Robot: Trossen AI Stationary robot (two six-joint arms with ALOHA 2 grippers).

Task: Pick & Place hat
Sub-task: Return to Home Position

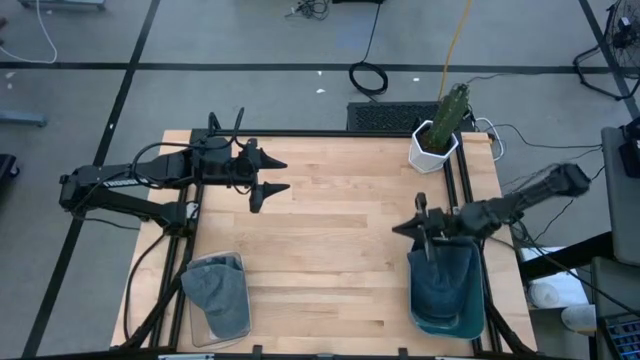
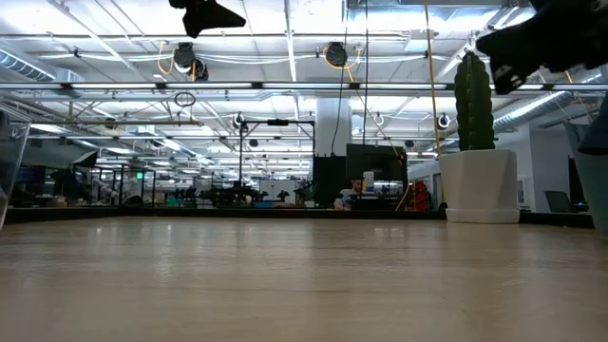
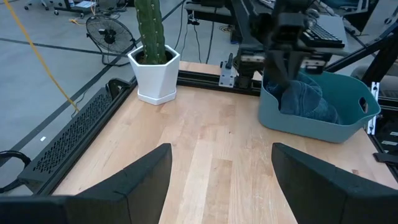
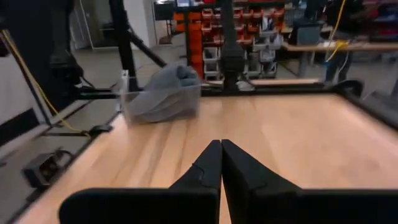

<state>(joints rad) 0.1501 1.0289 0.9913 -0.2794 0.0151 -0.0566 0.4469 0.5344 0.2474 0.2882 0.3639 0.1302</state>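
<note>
Robotics laboratory in an open industrial hall. Beyond the right gripper (image 4: 221, 144) stand racks of orange parts bins (image 4: 202, 31) and a workbench (image 4: 323, 45). Ahead of the left gripper (image 3: 221, 148), to one side, a floor fan (image 3: 111, 34) sits on bare concrete floor (image 1: 250, 95). Overhead, exposed trusses carry hanging cable reels (image 2: 334, 54).

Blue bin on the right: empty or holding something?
Holding something: dark blue fabric is heaped inside the blue bin, up to about its rim. The right gripper, jaws shut and empty, hangs above it.
</note>
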